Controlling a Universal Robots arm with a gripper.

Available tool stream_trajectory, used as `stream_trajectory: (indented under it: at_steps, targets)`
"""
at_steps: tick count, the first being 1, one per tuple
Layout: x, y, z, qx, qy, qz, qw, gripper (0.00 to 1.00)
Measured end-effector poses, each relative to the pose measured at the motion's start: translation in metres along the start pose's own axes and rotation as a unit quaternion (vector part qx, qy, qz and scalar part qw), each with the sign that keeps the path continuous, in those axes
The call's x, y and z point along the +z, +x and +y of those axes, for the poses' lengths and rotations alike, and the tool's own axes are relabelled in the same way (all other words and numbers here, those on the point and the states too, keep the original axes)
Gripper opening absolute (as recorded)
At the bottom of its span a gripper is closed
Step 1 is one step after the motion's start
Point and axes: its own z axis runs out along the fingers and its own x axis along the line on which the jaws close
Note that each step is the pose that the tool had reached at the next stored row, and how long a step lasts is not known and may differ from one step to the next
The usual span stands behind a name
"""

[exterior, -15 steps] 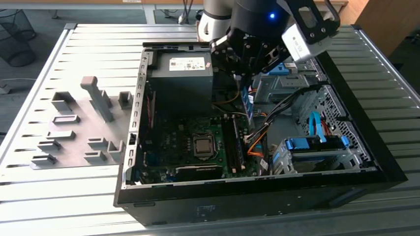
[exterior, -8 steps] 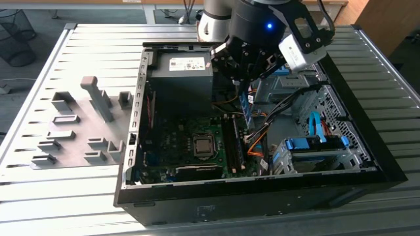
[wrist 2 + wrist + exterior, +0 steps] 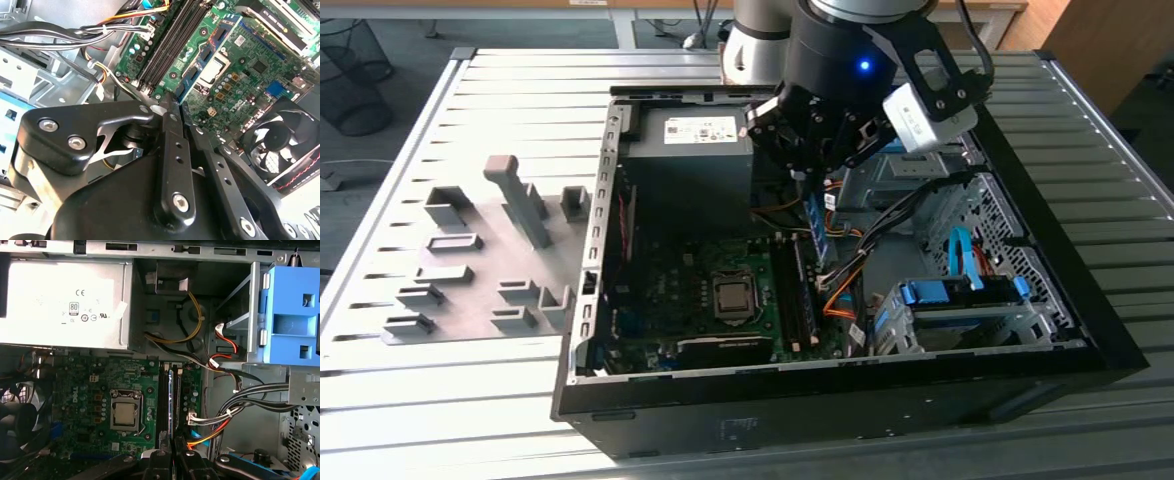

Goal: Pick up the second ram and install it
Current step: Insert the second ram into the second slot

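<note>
Second ram (image 3: pixel 818 225) hanging edge-down at centre frame, fingers (image 3: pixel 809 172) pinching its top, long axis lining up along motherboard slots (image 3: pixel 797 290) below.

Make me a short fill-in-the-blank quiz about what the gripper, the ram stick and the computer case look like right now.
1. The gripper holds the second ram by its ____ end.
2. The ram hangs over the open computer ____.
3. On the motherboard, the ram slots lie beside the square CPU ____.

Missing words: upper; case; socket
</note>
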Motion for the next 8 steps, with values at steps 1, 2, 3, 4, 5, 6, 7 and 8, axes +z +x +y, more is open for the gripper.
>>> stream_trajectory:
  at_steps: [1, 2, 3, 4, 5, 6, 7, 8]
  targets:
    - [0.0000, 0.0001, 0.0000, 0.000, 0.0000, 0.0000, 1.0000, 0.14]
    - [0.0002, 0.0000, 0.0000, 0.000, -0.0002, 0.0000, 1.0000, 0.14]
    - [0.0017, -0.0007, 0.0000, 0.000, -0.0007, -0.0001, 1.0000, 0.14]
    - [0.0035, -0.0011, 0.0001, 0.000, -0.0011, -0.0001, 1.0000, 0.14]
    - [0.0052, -0.0012, 0.0003, 0.000, -0.0013, -0.0001, 1.0000, 0.14]
    - [0.0070, -0.0012, 0.0003, 0.000, -0.0013, -0.0001, 1.0000, 0.14]
    - [0.0088, -0.0013, 0.0003, 0.000, -0.0013, -0.0001, 1.0000, 0.14]
    - [0.0106, -0.0013, 0.0003, 0.000, -0.0013, -0.0001, 1.0000, 0.14]
